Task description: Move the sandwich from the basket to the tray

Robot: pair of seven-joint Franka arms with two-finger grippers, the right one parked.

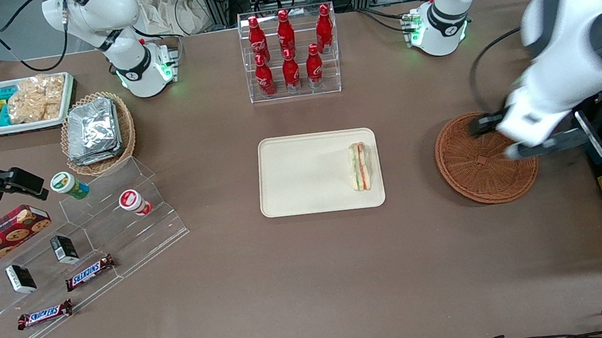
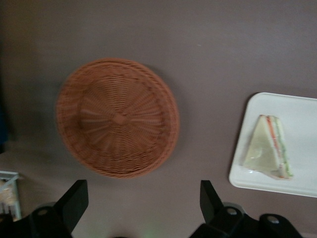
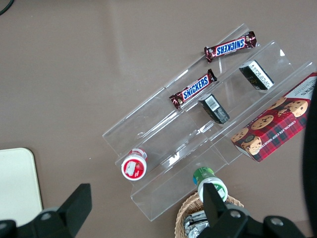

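**Sandwich on tray, basket empty, gripper raised over basket**

The sandwich [image 1: 360, 166] is seen lying on the tray [image 1: 301, 174], close to the tray edge that faces the basket [image 1: 480, 170]. In the front view this puts it just right of frame centre, with the basket at centre right. A strip of bare table is visible between tray and basket. Nothing is seen inside the basket; its woven floor is fully exposed in the wrist view [image 2: 117, 124].

The gripper [image 2: 143, 208] is held above the table by the basket's rim, with basket, sandwich [image 2: 267, 147] and tray corner [image 2: 247, 173] all in sight below it. Its two fingers [image 2: 74, 201] are spread wide and nothing is held between them. In the front view the arm is blurred over the basket's upper right edge and the fingertips are not made out there.

Task state, as judged: the placement is not yet done, with the wedge still on the tray and the basket empty.

Handling notes, as judged:
- Light and soft; bread would be crushed under a hard squeeze.
- The clear wrap is likely slippery, and loose film at the corners could be pinched without the bread itself being caught.
- The filling layers show along one long side; pressure across the two broad bread faces would probably hold best.
- A grip near mid-wedge is preferred to the thin tip.
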